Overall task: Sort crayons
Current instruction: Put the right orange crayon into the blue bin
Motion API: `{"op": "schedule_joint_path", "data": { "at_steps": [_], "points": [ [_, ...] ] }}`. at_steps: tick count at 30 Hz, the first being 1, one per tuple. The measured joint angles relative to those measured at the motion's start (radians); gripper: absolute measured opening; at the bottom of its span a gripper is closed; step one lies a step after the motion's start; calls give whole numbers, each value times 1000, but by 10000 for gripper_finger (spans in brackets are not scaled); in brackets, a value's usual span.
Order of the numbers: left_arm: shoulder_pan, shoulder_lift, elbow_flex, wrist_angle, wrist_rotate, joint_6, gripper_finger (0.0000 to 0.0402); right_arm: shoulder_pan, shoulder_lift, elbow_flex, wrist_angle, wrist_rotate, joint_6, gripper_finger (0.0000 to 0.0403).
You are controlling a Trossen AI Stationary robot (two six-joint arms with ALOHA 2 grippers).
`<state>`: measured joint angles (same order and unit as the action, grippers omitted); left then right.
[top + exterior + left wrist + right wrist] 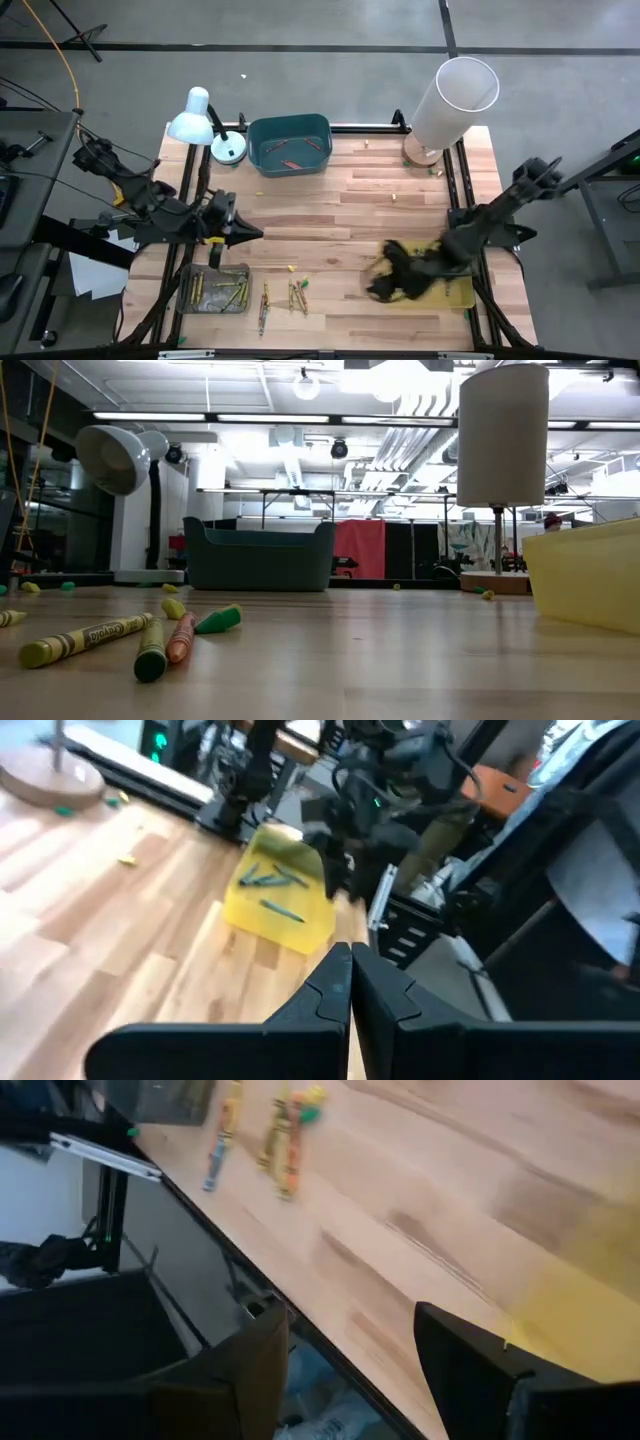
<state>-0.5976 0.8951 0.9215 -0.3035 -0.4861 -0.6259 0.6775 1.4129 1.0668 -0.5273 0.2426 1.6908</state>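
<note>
Loose crayons [290, 296] are lying on the worktop [340, 210] near the grey tray [213, 290]. The left pincer [250, 234], pressed closed and empty, is hovering nearby; the right pincer [350, 1370] is gaping empty over the yellow tray [455, 292]. Approaching one crayon squarely would probably be cleanest.

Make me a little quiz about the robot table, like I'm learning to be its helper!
1. True or false: the left claw is shut.
2. What colour are the crayons in the teal bin? A red-orange, B blue, C purple.
3. Which claw is nearest the yellow tray?

Key: 1 true. 2 A. 3 the right claw.
</note>
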Motion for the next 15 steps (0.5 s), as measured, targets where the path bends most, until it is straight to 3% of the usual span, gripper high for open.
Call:
{"op": "schedule_joint_path", "data": {
  "at_steps": [4,9,15],
  "points": [
    [-8,-26,0,4,-64,50,0,-141,216,225,-47,-90,-189,209],
    [-8,-56,0,2,-160,102,0,-262,522,578,-172,-101,-329,209],
    [-8,-96,0,2,-188,132,0,-311,858,1006,-447,-149,-353,209]
  ]
}}
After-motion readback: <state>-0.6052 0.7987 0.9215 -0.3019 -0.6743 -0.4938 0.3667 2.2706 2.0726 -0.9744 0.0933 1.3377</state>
